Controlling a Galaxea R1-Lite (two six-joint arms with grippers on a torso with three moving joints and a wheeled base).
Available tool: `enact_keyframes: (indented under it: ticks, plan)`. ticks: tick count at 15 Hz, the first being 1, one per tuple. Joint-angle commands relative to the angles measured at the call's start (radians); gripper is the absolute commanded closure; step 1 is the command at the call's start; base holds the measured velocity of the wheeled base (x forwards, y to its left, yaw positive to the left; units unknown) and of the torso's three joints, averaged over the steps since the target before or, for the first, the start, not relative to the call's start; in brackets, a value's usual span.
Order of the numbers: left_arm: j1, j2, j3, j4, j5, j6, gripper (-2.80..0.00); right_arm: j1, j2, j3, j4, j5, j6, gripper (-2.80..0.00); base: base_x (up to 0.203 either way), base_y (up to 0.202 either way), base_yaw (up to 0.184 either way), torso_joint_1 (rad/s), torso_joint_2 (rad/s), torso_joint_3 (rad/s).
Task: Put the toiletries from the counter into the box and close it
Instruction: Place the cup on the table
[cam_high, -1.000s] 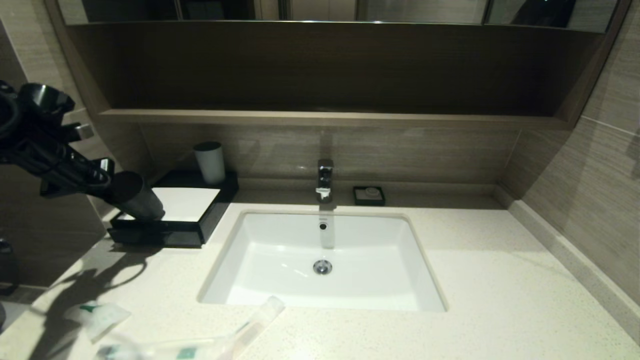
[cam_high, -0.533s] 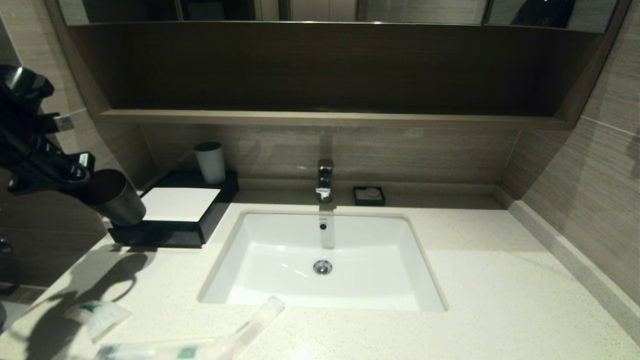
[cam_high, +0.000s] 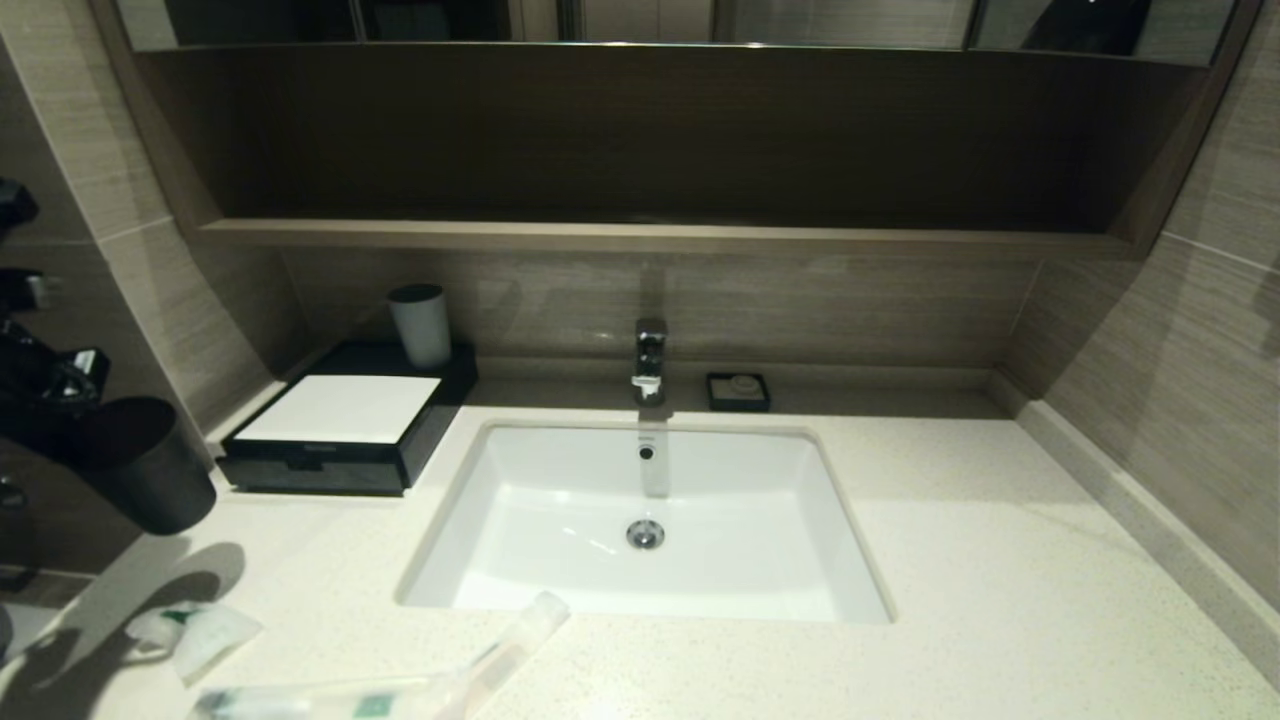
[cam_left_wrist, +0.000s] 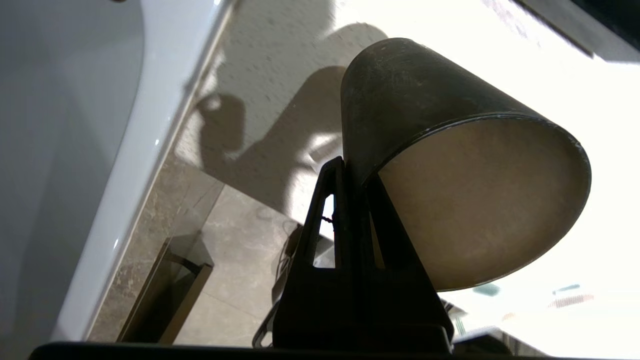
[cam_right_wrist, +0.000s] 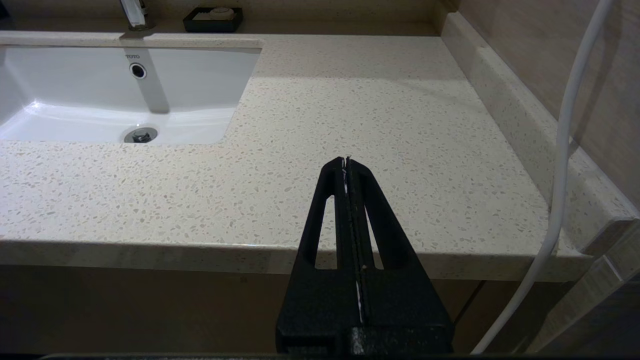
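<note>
Two hands are yours here, and only the left hand (cam_left_wrist: 350, 175) is working: it is gripping the rim of the dark brown tumbler (cam_high: 150, 480), its fingers pinched tight on the wall, and holding the tumbler tilted in the air off the bench's (cam_high: 960, 560) left end, well apart from the box (cam_high: 340, 430). That black box with its white top panel is sitting at the back left of the bench, its front drawer looking shut, with a light grey cup (cam_high: 420, 325) standing on its rear edge. You are seeing the toiletries at the near left edge: a short pouch (cam_high: 205, 635) and a long slim packet (cam_high: 400, 685) lying flat. Your right hand (cam_right_wrist: 346, 162) is hanging parked, fingers pressed together, before the bench's right front edge.
</note>
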Motion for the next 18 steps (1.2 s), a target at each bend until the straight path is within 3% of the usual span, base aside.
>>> enact_keyframes:
  ticks: [1,5,18]
  plan:
    - [0.031,0.033,-0.001,-0.008,0.001,0.001,0.00,0.000,0.000,-0.001,0.000,0.000,0.000,0.00,0.000,0.000,0.000,0.000,0.00,0.000]
    - [0.062,0.077,0.001,-0.004,-0.006,0.006,0.00,0.000,0.000,0.001,0.000,0.000,0.000,0.00,0.000,0.000,0.000,0.000,0.00,0.000]
    - [0.062,0.159,0.036,-0.003,-0.014,0.009,0.00,0.000,0.000,0.000,0.000,0.000,0.000,0.00,0.000,0.000,0.000,0.000,0.00,0.000]
